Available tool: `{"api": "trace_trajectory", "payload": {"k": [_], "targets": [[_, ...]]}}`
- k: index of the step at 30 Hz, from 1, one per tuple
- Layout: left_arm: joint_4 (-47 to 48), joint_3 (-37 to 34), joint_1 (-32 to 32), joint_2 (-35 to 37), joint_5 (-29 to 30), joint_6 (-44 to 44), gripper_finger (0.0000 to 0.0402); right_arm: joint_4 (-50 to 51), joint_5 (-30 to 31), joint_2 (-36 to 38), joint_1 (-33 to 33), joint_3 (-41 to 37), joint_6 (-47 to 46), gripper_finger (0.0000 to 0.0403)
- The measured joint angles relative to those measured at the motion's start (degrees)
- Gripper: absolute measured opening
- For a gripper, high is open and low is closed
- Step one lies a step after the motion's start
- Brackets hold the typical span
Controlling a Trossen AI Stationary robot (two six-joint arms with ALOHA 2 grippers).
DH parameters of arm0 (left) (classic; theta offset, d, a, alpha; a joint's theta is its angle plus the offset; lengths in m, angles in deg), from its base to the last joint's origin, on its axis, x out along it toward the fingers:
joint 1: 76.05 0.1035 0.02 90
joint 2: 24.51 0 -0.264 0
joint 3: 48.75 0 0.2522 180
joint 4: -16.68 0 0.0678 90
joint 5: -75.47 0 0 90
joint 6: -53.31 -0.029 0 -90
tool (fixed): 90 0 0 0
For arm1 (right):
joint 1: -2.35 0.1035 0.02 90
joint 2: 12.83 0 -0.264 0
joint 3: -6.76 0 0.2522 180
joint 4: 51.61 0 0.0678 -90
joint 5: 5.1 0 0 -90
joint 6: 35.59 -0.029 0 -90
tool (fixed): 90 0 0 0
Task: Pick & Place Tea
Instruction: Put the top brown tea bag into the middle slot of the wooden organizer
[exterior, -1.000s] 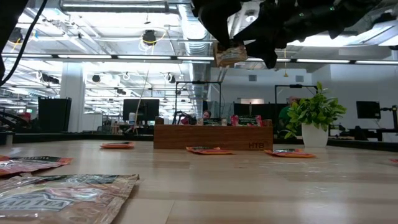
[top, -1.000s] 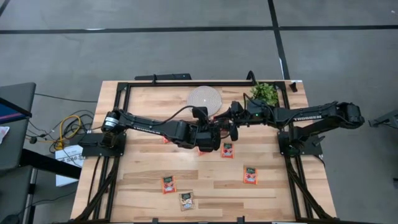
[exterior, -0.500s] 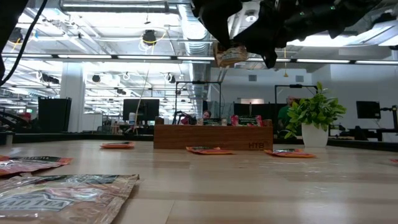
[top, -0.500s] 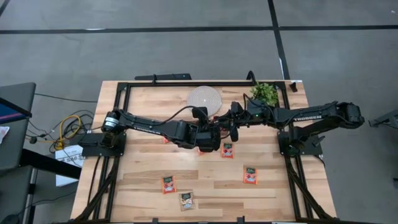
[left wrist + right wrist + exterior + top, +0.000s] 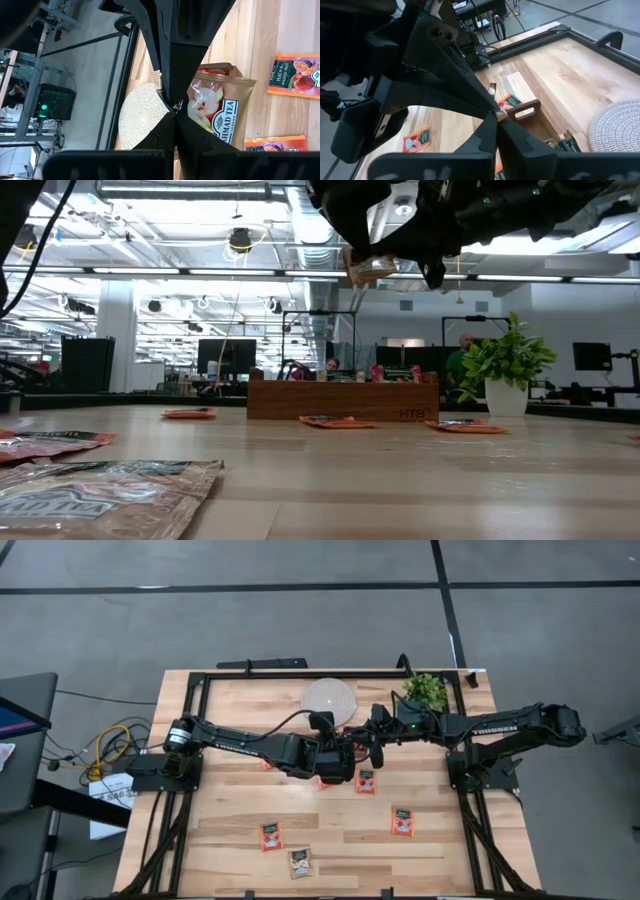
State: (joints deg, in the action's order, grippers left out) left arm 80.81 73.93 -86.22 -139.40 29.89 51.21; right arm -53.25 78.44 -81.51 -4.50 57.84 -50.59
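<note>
A pale tan tea sachet (image 5: 215,112) hangs high above the middle of the table, also seen as the tan sachet (image 5: 368,268) in the low view. My left gripper (image 5: 175,116) and my right gripper (image 5: 496,114) meet tip to tip at it, both shut on it. Other red-orange tea sachets (image 5: 366,781) (image 5: 402,821) (image 5: 271,836) and a tan one (image 5: 300,861) lie flat on the table. The brown wooden tray (image 5: 343,400) stands below the grippers, with several sachets standing in it. My left gripper pinches the tan sachet by one side edge (image 5: 186,107) between its two fingertips, coming from the table's left and slanting down. The sachet is lifted clear of the table and the tray. My right gripper pinches the same sachet at a small piece of its edge (image 5: 501,116) between its fingertips, reaching almost level from the table's right. Most of the sachet is hidden behind the left gripper in the right wrist view.
A round white woven disc (image 5: 330,698) lies at the far middle of the table, a small potted plant (image 5: 425,690) to its right. A black frame (image 5: 200,690) runs round the table's edges. Bare wood lies between the loose sachets near the front.
My right gripper has shut its fingers onto the tan sachet that my left gripper holds. The sachet has tipped slightly in the low view. Neither arm has moved.
</note>
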Motion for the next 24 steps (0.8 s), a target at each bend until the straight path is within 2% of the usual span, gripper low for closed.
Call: {"api": "trace_trajectory", "payload": {"k": [13,17,24], "targets": [[0.24,0.00,-0.04,-0.07,2.84,0.30,0.0012,-0.31,0.96,0.00,-0.04,-0.02,-1.53,0.0000],[0.42,0.00,-0.07,-0.06,3.42,0.36,0.0044,0.15,1.43,0.00,-0.10,-0.11,-1.55,0.0000],[1.07,0.00,-0.07,-0.05,4.95,0.38,0.0126,0.09,2.14,0.00,-0.04,-0.09,-1.58,0.0000]]}}
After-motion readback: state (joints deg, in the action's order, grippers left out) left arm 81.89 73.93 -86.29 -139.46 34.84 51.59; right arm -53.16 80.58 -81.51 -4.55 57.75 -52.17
